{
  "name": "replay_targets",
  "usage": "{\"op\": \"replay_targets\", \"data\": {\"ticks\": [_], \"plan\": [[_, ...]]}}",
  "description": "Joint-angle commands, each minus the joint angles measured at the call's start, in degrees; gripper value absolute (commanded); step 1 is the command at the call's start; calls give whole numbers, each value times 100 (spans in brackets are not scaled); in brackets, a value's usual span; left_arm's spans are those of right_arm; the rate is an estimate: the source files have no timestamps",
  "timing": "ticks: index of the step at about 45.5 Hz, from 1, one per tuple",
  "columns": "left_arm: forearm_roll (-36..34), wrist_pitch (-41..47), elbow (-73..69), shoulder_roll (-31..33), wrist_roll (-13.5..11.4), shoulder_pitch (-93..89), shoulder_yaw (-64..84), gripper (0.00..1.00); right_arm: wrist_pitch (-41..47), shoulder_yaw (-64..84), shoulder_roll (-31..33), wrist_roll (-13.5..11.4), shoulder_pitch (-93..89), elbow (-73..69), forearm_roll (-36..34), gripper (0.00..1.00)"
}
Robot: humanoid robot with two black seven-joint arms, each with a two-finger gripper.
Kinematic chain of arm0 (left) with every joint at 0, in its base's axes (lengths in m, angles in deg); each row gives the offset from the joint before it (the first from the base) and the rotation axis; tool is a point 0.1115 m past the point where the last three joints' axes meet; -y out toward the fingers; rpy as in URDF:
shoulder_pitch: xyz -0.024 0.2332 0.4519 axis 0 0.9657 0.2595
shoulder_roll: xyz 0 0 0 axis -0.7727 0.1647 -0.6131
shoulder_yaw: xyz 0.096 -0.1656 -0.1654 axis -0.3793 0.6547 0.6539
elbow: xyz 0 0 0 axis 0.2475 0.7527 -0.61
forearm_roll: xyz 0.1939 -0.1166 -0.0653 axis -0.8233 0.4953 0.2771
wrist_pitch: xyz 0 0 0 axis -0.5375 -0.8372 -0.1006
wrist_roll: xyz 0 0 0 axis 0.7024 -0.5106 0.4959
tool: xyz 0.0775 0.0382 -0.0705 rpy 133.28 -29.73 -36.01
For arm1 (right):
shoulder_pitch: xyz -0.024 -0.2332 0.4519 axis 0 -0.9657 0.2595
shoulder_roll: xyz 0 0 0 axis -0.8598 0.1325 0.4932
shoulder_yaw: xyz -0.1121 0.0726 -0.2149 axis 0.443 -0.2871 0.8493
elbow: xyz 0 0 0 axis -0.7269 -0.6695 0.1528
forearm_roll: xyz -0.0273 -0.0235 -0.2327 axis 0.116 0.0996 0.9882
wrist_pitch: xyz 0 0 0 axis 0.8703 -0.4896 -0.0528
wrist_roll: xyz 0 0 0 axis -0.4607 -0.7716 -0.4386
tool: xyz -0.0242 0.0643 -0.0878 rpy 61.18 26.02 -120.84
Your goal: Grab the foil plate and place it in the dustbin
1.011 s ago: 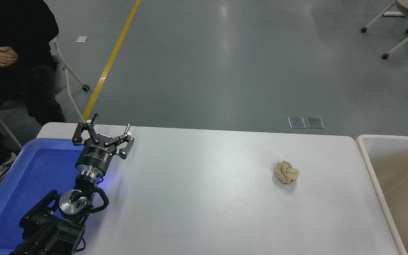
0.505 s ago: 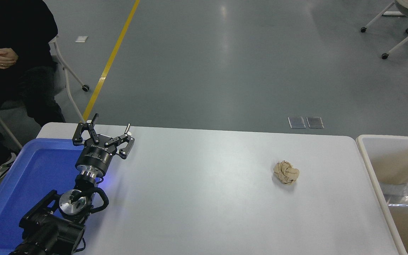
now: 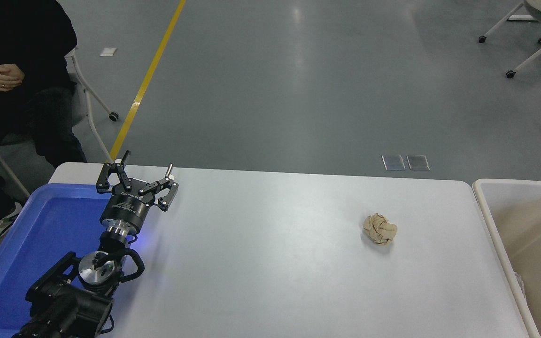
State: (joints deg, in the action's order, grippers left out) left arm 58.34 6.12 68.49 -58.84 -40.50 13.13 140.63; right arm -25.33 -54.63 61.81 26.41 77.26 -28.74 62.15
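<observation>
Grey polished flooring with a yellow line fills the far part of the head view, and below it a white rectangular table (image 3: 270, 263) spans the picture. At the table's nine o'clock edge sits a blue plastic tray (image 3: 40, 244), and above its inner rim the left gripper (image 3: 146, 171) is parked with its black fingers spread apart and nothing between them. The right arm is out of the picture, so nothing can be said of its gripper. Towards three o'clock on the table lies a small crumpled brown paper ball (image 3: 380, 228), on its own and well apart from everything else. At the three o'clock edge stands the large beige plastic rectangular dustbin (image 3: 491, 225), its interior mostly bare; the shiny foil plate cannot be made out on the table, and only a faint pale glint shows low against the bin's inner wall, too slight to name. By that judgement the placing step looks finished, and the next move calls for the right arm to head for the crumpled paper ball.
</observation>
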Motion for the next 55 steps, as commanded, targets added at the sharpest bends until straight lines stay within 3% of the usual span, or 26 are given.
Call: {"op": "replay_targets", "data": {"ticks": [1,13,27,39,55], "plan": [[0,1,-3,-1,1,0,-3,99,473,760,741,-60,1258,-1039,47,100],[0,1,5,-1,9,0,-3,99,455,1806,1365,-52,3060,-3034,1329,100],[0,1,5,-1,9,0,-3,99,464,3792,1304,-25,4950,-5020,2156,100],[0,1,-3,-1,1,0,-3,99,490,5638,522,-8,6331,-6743,2850,100],[0,1,-3,-1,9,0,-3,99,657,6632,-164,1,7420,-8818,3018,100]]}}
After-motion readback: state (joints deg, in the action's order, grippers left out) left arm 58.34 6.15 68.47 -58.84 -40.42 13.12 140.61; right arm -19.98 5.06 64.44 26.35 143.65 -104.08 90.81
